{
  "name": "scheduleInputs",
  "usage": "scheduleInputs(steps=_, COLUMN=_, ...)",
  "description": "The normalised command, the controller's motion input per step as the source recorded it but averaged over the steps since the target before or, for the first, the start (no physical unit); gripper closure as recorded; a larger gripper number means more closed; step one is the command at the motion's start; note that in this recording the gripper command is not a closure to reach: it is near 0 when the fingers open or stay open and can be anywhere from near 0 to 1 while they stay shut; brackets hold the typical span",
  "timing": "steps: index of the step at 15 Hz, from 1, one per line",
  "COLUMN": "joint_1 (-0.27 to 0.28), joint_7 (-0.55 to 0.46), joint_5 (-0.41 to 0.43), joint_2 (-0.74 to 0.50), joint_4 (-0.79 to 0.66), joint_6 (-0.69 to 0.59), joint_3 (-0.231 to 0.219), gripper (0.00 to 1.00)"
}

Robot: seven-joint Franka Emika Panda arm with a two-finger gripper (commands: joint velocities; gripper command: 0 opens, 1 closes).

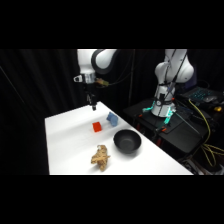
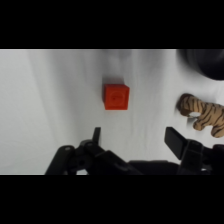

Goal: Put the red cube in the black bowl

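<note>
The red cube [image 2: 116,96] lies on the table below the end effector [image 2: 135,137], whose fingers are spread apart.

Light blue block [image 1: 112,118] mid-frame, tan striped figure [image 1: 100,157] lower centre, both on white tabletop [image 1: 65,145].

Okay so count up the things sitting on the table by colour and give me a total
Red: 1, the red cube
Light blue: 1, the block
Black: 1, the black bowl
Tan, striped: 1, the lumpy figure
Total: 4
</note>
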Motion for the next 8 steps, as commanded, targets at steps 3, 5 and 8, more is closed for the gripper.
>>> scheduleInputs(steps=3, joint_1=-0.140, joint_7=-0.14, joint_5=0.148, joint_2=0.27, joint_4=0.11, joint_6=0.23, joint_3=0.120, gripper=0.00)
scheduleInputs(steps=5, joint_1=-0.126, joint_7=-0.09, joint_5=0.107, joint_2=0.18, joint_4=0.05, joint_6=0.20, joint_3=0.153, gripper=0.00)
scheduleInputs(steps=8, joint_1=-0.117, joint_7=-0.07, joint_5=0.087, joint_2=0.14, joint_4=0.03, joint_6=0.19, joint_3=0.149, gripper=0.00)
